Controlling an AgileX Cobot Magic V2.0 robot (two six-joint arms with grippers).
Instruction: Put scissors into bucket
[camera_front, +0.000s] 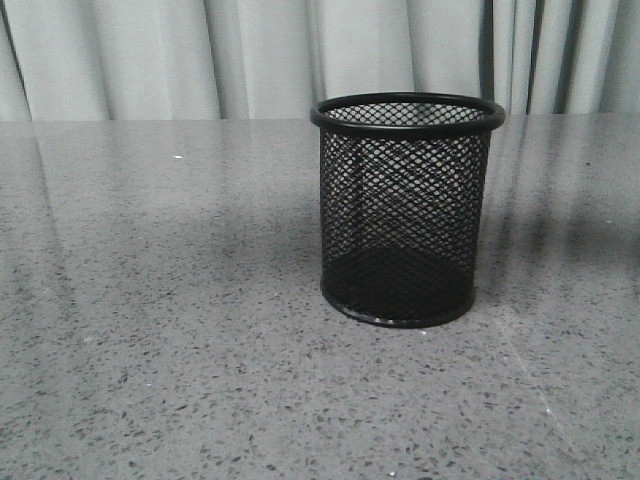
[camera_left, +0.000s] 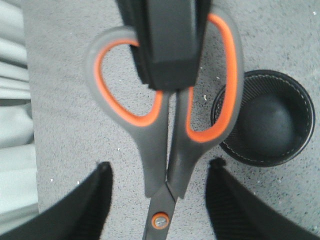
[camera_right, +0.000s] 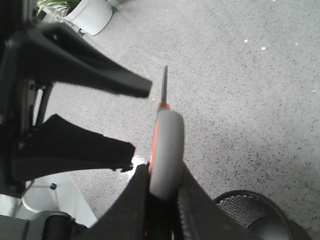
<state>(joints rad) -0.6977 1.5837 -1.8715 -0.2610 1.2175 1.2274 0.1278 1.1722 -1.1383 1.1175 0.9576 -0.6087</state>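
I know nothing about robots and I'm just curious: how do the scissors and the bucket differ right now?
The scissors are clamped by the handles in the right gripper, while the bucket stands free and upright on the table. The scissors have grey handles lined in orange; the bucket is all-black mesh.

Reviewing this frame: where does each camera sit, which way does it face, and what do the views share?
Front view: low, facing forward across the grey speckled table at the black wire-mesh bucket and pale curtains; no arm shows.
Left wrist view: on the left arm, looking down past the open left gripper at the grey-and-orange scissors, clamped by the right gripper.
Right wrist view: on the right arm, looking along the scissors' blade; both grippers show.
Shared: all see the bucket; both wrist views see the scissors.
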